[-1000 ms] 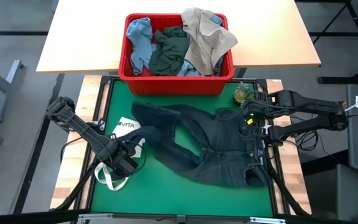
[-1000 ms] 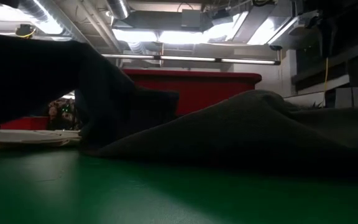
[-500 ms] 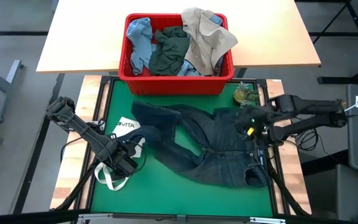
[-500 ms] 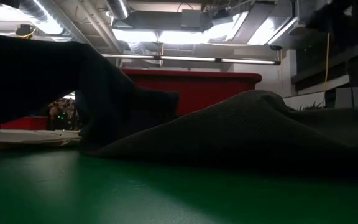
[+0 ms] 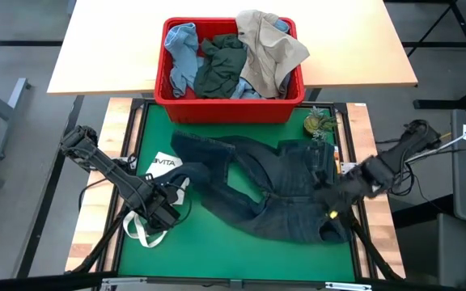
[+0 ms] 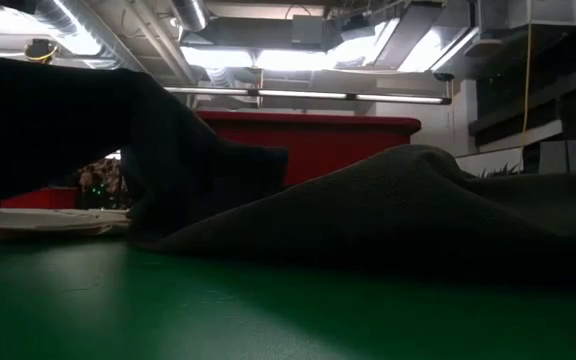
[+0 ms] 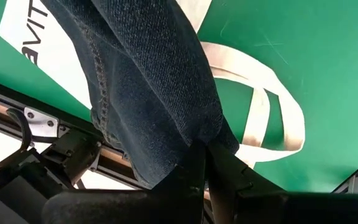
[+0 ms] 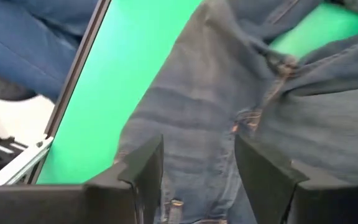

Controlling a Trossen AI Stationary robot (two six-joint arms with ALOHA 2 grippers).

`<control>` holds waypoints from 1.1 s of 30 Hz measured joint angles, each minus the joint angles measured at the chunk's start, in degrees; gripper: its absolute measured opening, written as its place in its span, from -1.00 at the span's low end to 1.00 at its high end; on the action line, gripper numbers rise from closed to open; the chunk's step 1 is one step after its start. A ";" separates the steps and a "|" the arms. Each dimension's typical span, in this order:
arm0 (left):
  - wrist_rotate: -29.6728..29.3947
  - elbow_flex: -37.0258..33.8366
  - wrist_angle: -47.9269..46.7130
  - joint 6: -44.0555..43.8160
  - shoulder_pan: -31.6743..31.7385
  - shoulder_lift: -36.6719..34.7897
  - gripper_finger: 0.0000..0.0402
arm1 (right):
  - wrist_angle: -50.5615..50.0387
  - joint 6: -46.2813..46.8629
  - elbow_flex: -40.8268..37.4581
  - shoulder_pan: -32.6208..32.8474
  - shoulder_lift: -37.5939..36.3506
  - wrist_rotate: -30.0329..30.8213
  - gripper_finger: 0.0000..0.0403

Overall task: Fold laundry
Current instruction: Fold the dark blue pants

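Dark navy jeans (image 5: pixel 273 194) lie spread on the green mat (image 5: pixel 217 250), waistband toward the table's right edge. One leg reaches left to my left gripper (image 5: pixel 164 212), which is shut on it above the white tote bag (image 5: pixel 158 166). My right gripper (image 8: pixel 197 180) hovers open over the jeans' waist part (image 5: pixel 330 206) near the right edge, touching nothing. More laundry, light blue, dark green-grey and beige, fills the red bin (image 5: pixel 229 103). My left gripper pinches the jeans leg near its end (image 7: pixel 188 140) between its two fingers, which point down from above. The held end is raised off the mat, over the tote bag's loop handle (image 7: pixel 272 118). The rest of the leg runs back toward the jeans' body.
The red bin stands on the wooden table (image 5: pixel 103 56) past the mat's far edge. A small green-brown object (image 5: pixel 317 123) sits at the mat's far right corner. A black frame borders the mat. Bare green mat lies along the near edge.
My right gripper has swung from the far right corner toward the near edge along the right side, turning as it went, and now hangs over the jeans' waist part. The jeans and my left gripper have kept still.
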 joint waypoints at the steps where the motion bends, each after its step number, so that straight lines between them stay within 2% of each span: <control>1: -0.01 0.00 0.01 0.00 0.00 0.00 -1.00 | 0.05 0.54 0.00 1.35 0.88 0.48 -0.02; 9: -0.23 0.00 0.02 0.00 0.00 0.00 -1.00 | 0.68 1.90 0.00 9.21 8.66 1.15 -0.02; 18: -1.30 0.00 0.03 0.01 0.00 0.00 -1.00 | 0.76 1.93 -0.02 13.77 16.79 -1.02 -0.02; 33: -2.87 0.00 0.03 0.02 0.00 0.00 -1.00 | -0.66 9.92 -0.04 17.50 18.77 -0.05 -0.02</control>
